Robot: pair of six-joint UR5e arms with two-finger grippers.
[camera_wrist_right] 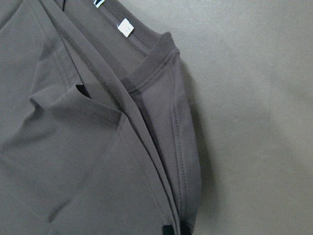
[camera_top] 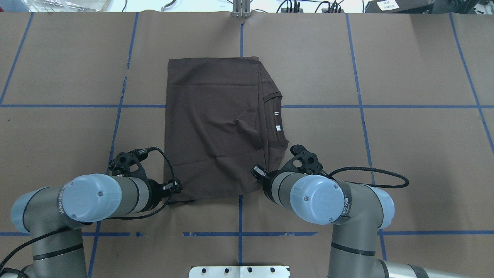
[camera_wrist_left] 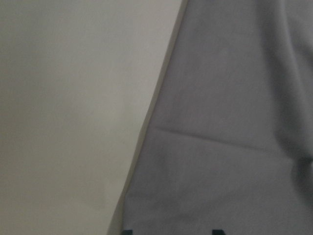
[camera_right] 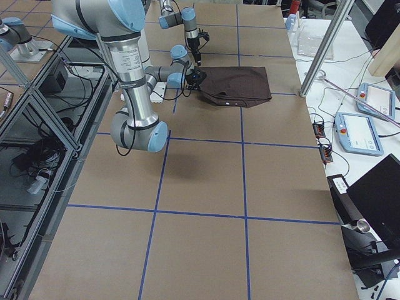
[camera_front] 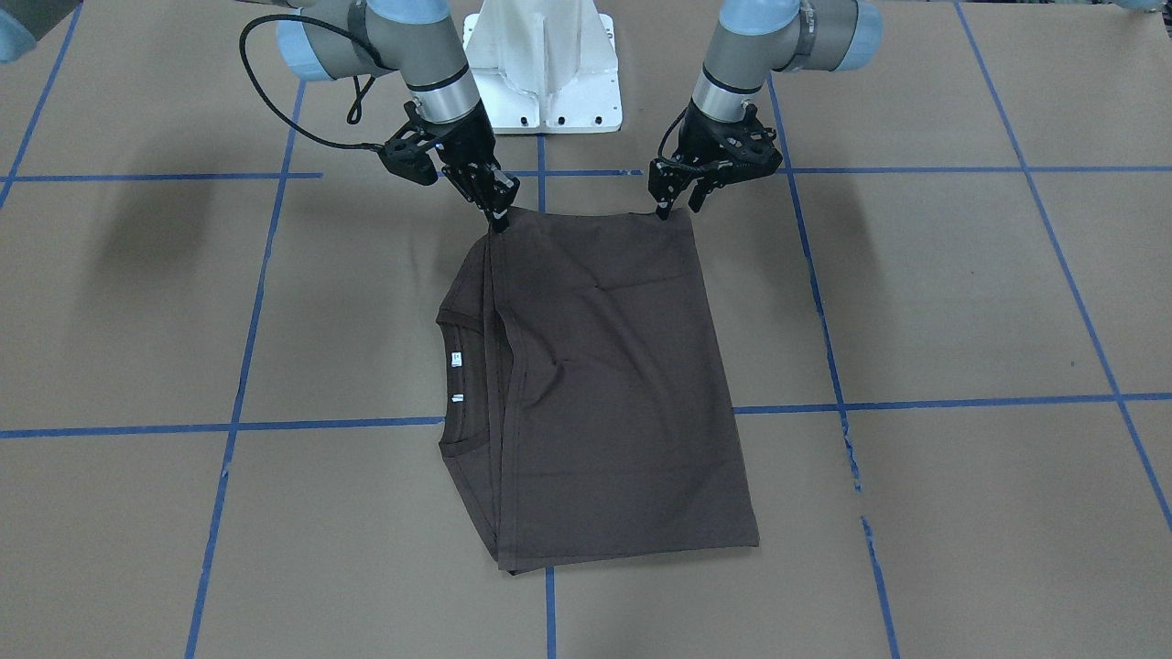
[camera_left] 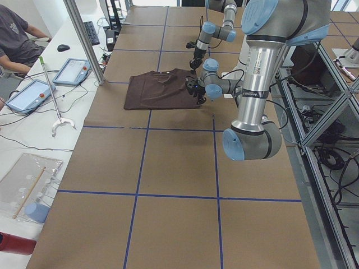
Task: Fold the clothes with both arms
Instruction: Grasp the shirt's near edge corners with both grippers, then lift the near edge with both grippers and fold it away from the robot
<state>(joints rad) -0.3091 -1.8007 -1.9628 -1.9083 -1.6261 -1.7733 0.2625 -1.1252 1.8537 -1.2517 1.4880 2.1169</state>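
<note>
Here, right claw (camera_front: pixel 499 215) clamped on T-shirt (camera_front: pixel 604 384) corner, left claw (camera_front: pixel 678 208) apart over its edge

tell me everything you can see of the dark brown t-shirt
The dark grey-brown cotton-looking T-shirt lies flat on the brown paper-covered table, folded into a rectangle, mildly creased. Its ribbed round collar and small white neck tag show along the side towards the robot's right. At the edge nearest the robot, the black right gripper has its jaws closed on one corner; the black left gripper, jaws open, sits at the other.
</note>
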